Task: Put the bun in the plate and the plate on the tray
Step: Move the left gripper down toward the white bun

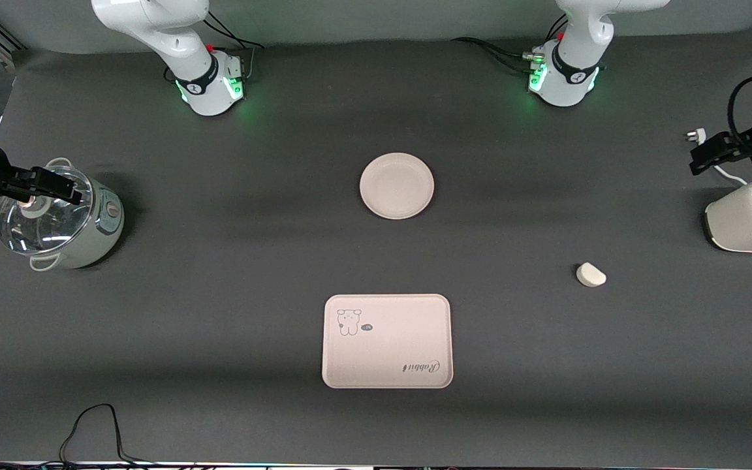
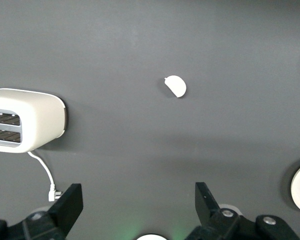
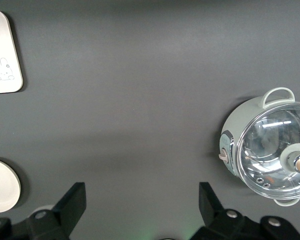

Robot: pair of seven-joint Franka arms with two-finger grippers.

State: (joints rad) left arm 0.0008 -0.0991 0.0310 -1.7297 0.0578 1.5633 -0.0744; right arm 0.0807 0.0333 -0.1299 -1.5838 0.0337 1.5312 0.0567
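A: Tray status?

B: Cream-pink rectangular tray (image 1: 387, 341) sits nearest the front camera, bare. Round cream-white plate (image 1: 397, 185) is farther off, bare too. Small white half-round bun (image 1: 590, 275) lies on the cloth toward my left arm's end.

A: Grippers?

B: Left gripper (image 2: 135, 210) hangs spread over the white toaster (image 1: 749, 224), the closer arm to the bun. Right gripper (image 3: 140, 210) waits spread over the glass-lidded pot (image 1: 56, 217).

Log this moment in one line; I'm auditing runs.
bun: on table, untouched | plate: empty | tray: bare | left gripper: open, waiting | right gripper: open, waiting
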